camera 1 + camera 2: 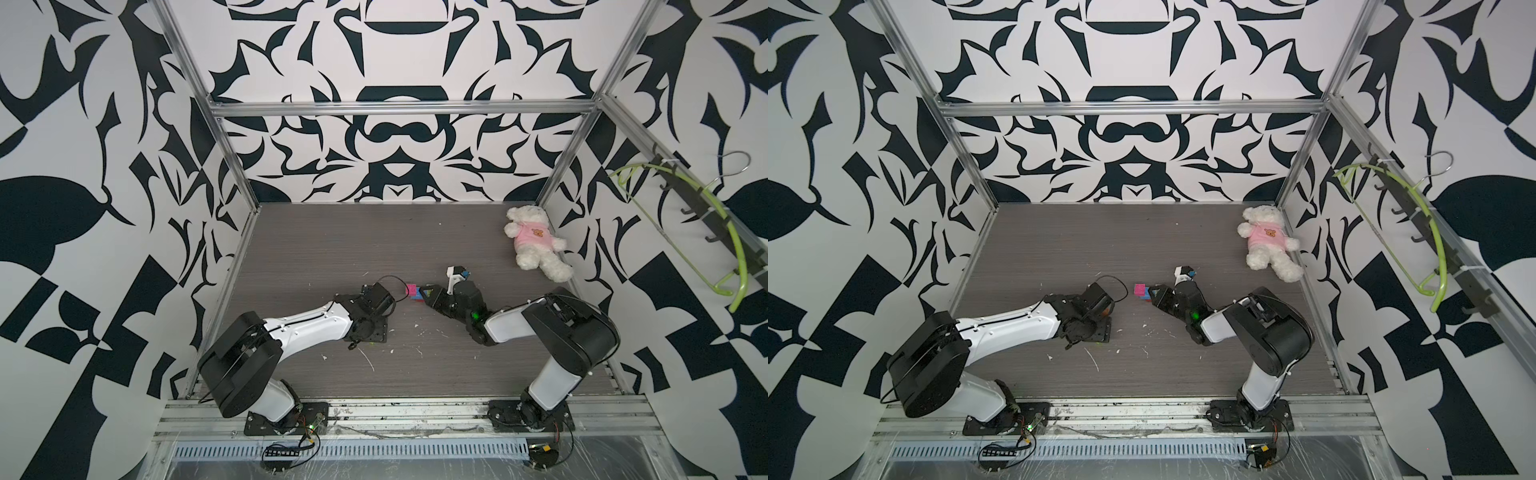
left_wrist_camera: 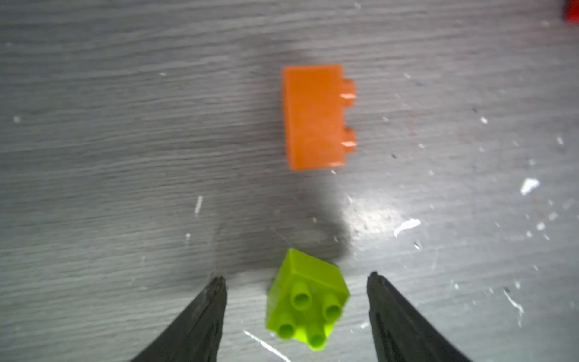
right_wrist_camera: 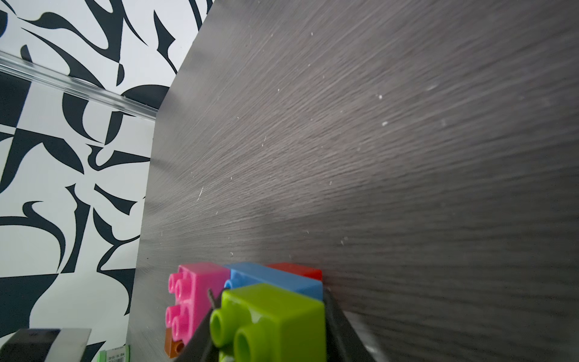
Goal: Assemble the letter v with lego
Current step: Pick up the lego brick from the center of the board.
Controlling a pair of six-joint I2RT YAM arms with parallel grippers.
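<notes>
Here, left pincer [image 2: 296, 276] straddles a loose green brick [image 2: 305, 301].
Jaws apart, not touching; right pincer [image 3: 268, 293] clamps the brick cluster [image 3: 250, 313].

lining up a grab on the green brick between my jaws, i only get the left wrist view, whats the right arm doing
observer: The right gripper is shut on a second lime green brick, which is part of a joined cluster.
operator: what else is in that cluster
observer: A pink brick, a blue brick and a red brick are joined to it.
operator: anything else around i should avoid
observer: A white teddy bear lies at the far right, well clear of the cluster.
</notes>
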